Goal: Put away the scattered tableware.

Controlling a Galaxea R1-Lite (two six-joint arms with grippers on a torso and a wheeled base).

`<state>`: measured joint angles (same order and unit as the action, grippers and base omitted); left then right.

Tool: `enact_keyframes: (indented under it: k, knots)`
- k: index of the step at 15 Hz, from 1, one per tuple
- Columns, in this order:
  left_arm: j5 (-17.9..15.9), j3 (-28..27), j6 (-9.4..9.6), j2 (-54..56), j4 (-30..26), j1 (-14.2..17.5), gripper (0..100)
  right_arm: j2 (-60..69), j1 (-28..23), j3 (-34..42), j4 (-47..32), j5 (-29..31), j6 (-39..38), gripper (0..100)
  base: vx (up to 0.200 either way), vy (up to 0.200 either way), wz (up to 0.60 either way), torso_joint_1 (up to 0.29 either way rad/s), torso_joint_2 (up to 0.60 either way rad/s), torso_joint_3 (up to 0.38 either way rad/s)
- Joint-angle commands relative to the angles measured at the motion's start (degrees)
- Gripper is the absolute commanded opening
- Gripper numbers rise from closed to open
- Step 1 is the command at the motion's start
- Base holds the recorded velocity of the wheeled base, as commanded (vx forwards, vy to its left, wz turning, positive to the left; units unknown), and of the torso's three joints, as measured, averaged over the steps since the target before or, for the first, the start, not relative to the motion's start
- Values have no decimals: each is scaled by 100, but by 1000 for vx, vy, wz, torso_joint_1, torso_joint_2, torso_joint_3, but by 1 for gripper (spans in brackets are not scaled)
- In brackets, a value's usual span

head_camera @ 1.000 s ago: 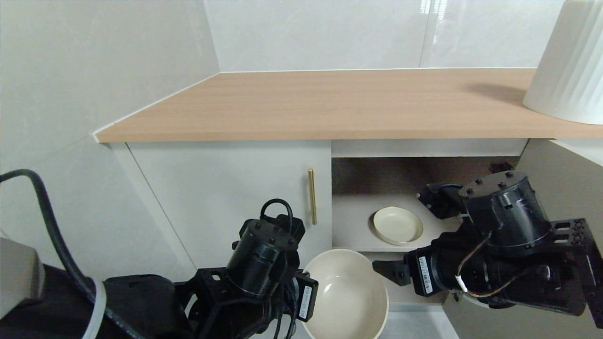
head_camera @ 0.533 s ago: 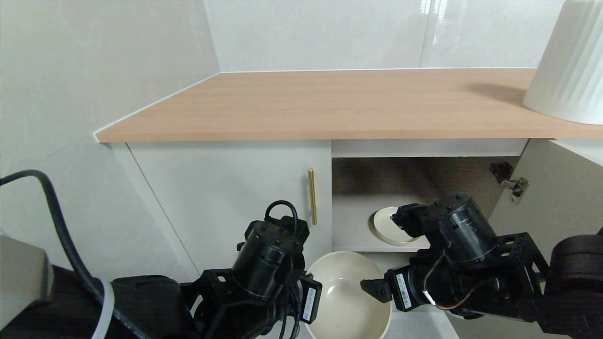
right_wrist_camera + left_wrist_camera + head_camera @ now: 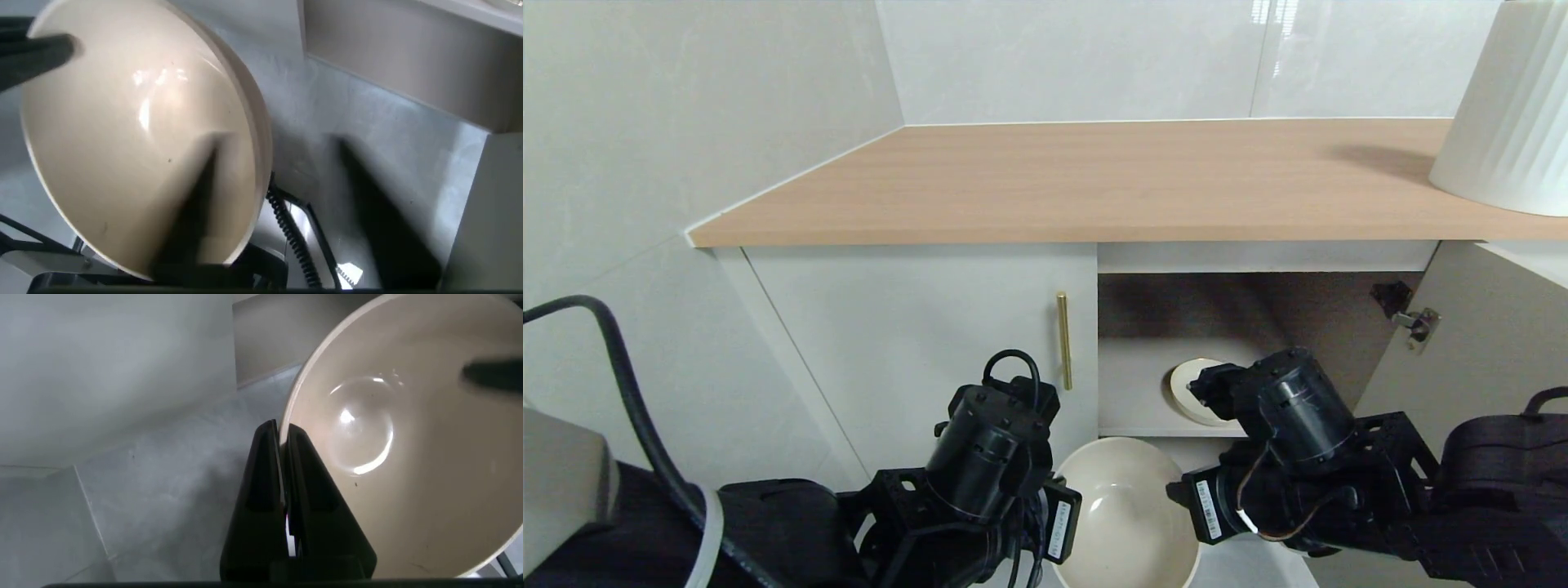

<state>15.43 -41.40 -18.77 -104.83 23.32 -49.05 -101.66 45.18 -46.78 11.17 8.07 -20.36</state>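
Left gripper [image 3: 282, 433] pinches one bowl [image 3: 409, 457] rim; right gripper [image 3: 278, 155] closing on the rim's other side; one plate [image 3: 1181, 387] on shelf [image 3: 1131, 392].

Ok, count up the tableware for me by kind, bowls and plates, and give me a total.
Bowls: 1, the cream bowl clamped by its rim in the left pincer.
Plates: 1, the small plate on the cabinet shelf.
Total: 2.

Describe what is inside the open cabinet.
A small cream plate lies on the shelf. The right arm covers its right side and the shelf beyond.
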Motion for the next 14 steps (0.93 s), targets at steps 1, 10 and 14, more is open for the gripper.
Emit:
enact_keyframes:
  k: [1,10,14]
  knots:
    - [4,9,-4,-3,-3,1,0,-30,9,11,0,2,6,0,0,0,0,0,0,0]
    - [56,71,84,-3,-12,1,100,-38,9,37,0,2,14,0,0,0,0,0,0,0]
    - [355,71,67,94,6,28,100,-197,-88,11,17,160,-197,0,0,0,0,0,0,0]
